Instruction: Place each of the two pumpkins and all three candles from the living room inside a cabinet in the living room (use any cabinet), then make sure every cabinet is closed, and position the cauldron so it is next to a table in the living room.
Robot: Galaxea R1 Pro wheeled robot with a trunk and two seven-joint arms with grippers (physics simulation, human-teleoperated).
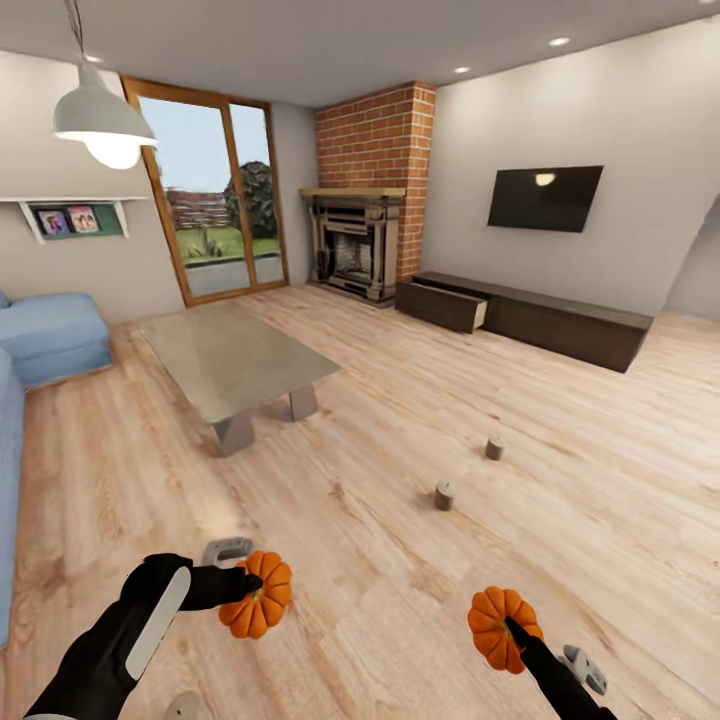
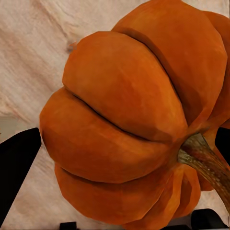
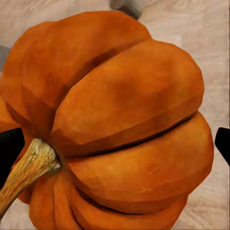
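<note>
Head view shows our left fingers (image 1: 243, 588) clamped on one pumpkin (image 1: 258, 595) and right fingers (image 1: 512, 632) on the other pumpkin (image 1: 503, 628), both far from the cabinet (image 1: 560, 325), so either may slip during travel.

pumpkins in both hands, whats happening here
The robot holds one pumpkin in its left gripper and the other in its right gripper, standing in the living room. Two candles sit on the wood floor ahead. The dark cabinet under the TV has one drawer open.
</note>
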